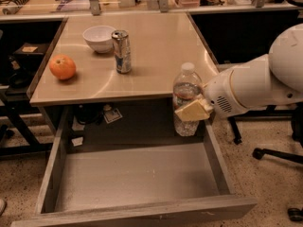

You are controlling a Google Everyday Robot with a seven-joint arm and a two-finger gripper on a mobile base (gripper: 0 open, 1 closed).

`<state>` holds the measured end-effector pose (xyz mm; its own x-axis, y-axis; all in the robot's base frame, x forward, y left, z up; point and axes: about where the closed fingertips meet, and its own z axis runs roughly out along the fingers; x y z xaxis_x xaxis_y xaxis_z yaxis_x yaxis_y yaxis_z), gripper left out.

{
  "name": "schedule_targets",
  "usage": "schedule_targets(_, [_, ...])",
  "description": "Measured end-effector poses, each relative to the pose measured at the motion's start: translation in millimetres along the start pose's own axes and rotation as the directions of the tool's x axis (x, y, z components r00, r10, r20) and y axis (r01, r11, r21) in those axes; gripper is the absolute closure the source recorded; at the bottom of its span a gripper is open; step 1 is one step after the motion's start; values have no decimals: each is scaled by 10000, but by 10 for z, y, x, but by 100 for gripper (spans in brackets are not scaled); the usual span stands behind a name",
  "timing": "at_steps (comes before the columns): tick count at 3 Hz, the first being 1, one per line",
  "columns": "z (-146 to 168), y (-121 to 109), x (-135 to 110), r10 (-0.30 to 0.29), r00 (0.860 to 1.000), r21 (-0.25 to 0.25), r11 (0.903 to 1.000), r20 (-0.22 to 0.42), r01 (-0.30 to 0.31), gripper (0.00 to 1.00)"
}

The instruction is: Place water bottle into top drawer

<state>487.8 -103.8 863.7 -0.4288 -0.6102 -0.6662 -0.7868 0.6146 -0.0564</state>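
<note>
A tan, glossy table (156,46) fills the middle of the room, with light glaring off its far half. On the table's left part sit a white bowl (99,37), a silver-blue drink can (122,51) just beside the bowl, and an orange (62,66) nearer the table's left edge, apart from both.

Below the table's front edge the top drawer (142,215) stands pulled out, its grey wood-grain walls framing a pale floor. At the table's front right corner the water bottle (185,90) hangs upright, white cap above the table top and base above the drawer's rear right corner. The end effector (191,111) pinches the bottle around its middle, one pale pad lying across the front of the bottle. The white arm (255,82) reaches in from the table's right side.

Behind the table runs a bench (142,4) crowded with small items. To the table's right, a black chair base (274,155) rests on the speckled floor (265,188).
</note>
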Motion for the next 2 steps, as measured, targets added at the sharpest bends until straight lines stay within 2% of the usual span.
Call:
schedule_targets(1, [133, 124, 234, 613, 9980, 25, 9981, -137, -613, 100])
schedule_targets(2, [410, 339, 590, 1430, 9893, -47, 9897, -299, -1432, 100])
